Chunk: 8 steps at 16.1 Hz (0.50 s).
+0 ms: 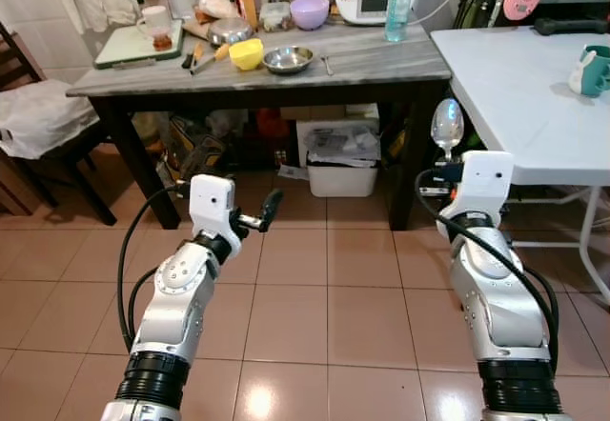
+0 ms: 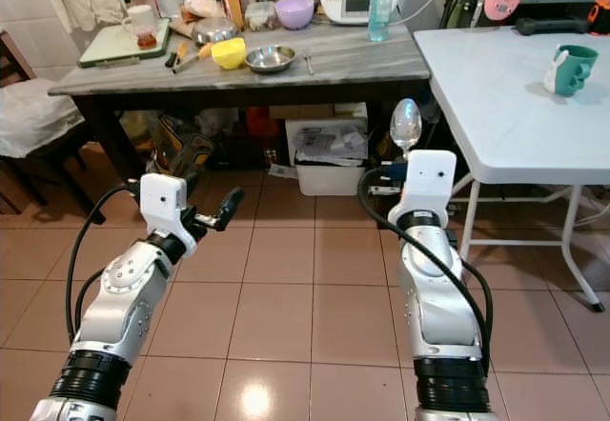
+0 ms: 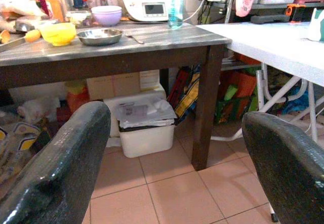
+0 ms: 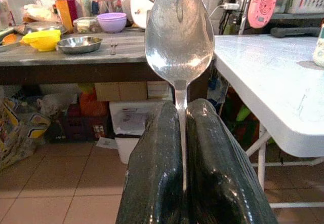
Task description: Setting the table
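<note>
One spoon is pinched upright between the clenched fingers of the right gripper, bowl up. The left gripper is held released, nothing in it. Beyond them, two tables are seen: dark table ahead with two steel bowls, white table beside the right gripper, one mug on it.

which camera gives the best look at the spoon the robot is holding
The right wrist view: the spoon looms close, bowl up, its handle clamped between the right gripper fingers. Both eye views show it small above that wrist.
</note>
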### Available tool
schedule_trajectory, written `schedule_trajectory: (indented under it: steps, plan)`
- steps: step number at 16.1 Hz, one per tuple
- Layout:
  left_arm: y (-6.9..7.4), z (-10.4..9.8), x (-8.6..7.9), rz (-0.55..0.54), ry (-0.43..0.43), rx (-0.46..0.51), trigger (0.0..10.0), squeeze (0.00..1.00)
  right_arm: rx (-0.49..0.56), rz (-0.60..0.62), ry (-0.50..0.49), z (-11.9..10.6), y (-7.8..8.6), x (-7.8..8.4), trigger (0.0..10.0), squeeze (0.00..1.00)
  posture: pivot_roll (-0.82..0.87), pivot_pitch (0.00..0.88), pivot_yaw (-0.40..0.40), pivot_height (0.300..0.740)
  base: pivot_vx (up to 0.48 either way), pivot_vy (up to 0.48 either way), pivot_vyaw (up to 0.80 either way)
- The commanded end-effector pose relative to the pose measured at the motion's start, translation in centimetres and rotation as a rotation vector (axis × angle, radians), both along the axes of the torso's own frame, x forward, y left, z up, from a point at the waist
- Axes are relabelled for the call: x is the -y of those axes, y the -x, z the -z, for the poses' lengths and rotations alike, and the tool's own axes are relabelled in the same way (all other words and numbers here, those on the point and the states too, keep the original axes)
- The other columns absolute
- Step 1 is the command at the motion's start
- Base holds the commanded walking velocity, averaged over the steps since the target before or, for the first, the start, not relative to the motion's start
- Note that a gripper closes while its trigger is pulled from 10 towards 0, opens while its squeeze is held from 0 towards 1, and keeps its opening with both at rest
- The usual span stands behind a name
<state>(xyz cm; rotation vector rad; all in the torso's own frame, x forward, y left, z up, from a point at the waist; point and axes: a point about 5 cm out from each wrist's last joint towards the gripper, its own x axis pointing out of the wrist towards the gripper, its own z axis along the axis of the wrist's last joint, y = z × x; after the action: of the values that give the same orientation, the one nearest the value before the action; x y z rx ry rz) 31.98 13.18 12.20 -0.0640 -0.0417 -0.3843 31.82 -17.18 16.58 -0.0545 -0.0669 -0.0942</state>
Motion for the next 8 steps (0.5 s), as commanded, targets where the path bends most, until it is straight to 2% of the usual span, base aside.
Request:
schedule_trajectory:
  steps: [1, 8]
  plan:
    - [-0.18, -0.2, -0.42, -0.011, -0.008, 0.001, 10.0, 0.0, 0.025, -0.006, 0.009, -0.58, -0.07, -0.12, 10.0, 0.0, -0.08, 0.0, 0.073, 0.74, 0.285, 0.0, 0.0]
    - [-0.23, -0.17, 0.01, 0.005, 0.003, -0.003, 10.0, 0.0, 0.024, -0.022, 0.015, -0.52, 0.01, -0.35, 10.0, 0.0, -0.09, 0.0, 0.076, 0.74, 0.323, 0.0, 0.0]
